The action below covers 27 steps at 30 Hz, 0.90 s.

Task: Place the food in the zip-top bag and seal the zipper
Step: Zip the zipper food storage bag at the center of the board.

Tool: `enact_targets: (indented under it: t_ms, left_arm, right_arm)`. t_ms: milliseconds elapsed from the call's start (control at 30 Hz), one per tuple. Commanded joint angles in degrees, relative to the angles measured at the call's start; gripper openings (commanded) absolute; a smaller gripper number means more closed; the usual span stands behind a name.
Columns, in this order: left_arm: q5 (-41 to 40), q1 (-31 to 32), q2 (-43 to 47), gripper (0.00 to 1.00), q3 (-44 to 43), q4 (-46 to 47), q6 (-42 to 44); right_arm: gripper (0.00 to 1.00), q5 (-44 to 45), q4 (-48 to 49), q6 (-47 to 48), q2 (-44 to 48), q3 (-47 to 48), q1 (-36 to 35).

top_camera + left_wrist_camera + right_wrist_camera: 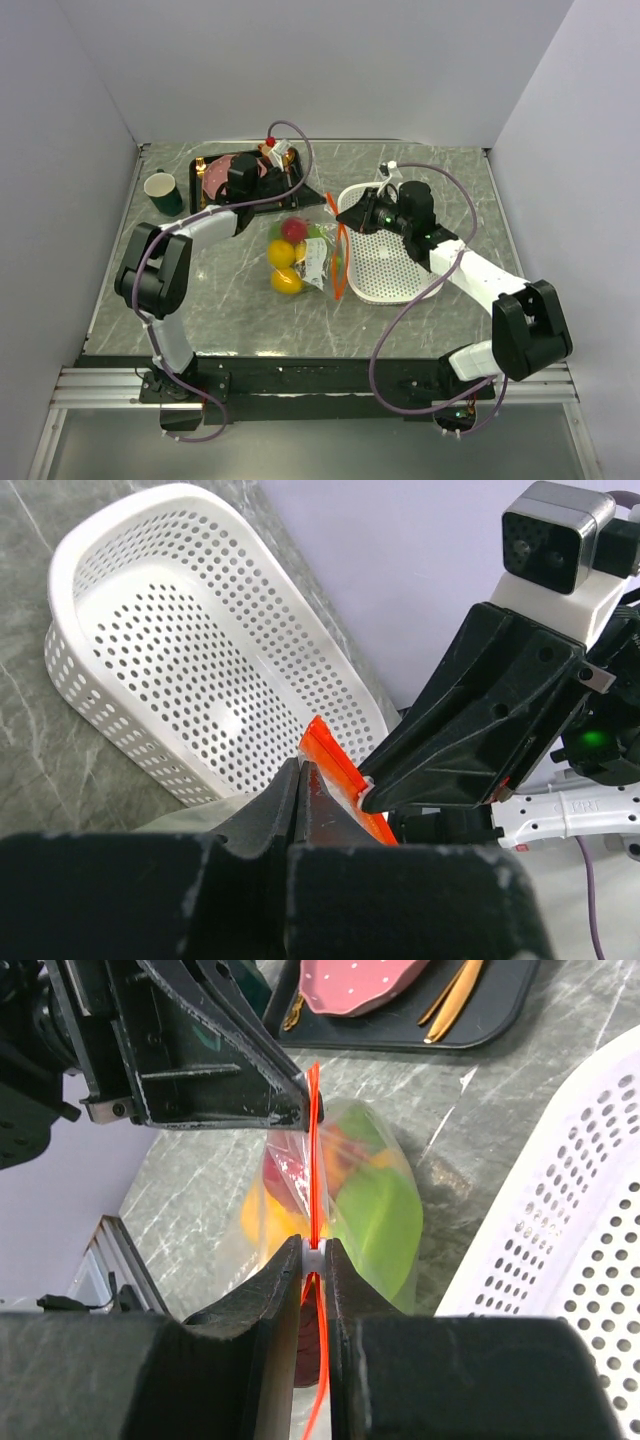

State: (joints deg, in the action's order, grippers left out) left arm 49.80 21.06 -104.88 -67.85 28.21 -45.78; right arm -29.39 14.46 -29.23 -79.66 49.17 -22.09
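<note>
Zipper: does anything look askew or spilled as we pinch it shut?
The food all sits inside the zip-top bag, none spilled. The zipper bows into a loop at its near end, so that stretch looks unsealed. The left gripper and right gripper pinch its far end.

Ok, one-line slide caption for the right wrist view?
Right gripper and left gripper both pinch the orange zipper of the zip-top bag, food inside.

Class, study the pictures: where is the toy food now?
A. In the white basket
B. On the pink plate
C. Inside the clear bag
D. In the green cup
C: the yellow, red and green food shows through the zip-top bag, which lies beside the white basket.
</note>
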Motion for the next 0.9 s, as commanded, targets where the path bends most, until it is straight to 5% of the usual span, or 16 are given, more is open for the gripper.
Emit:
enact_targets:
  t_ms: [0, 867]
  left_arm:
    - [-5.06, -1.55, 4.07, 0.01, -3.25, -1.40, 4.20]
    - [-11.82, -1.64, 7.76, 0.01, -5.71, -11.33, 8.33]
  right_arm:
    - [0.17, 0.38, -2.15, 1.46, 3.63, -0.91, -0.76]
    - [0.14, 2.32, -3.03, 0.23, 5.30, -3.20, -3.22]
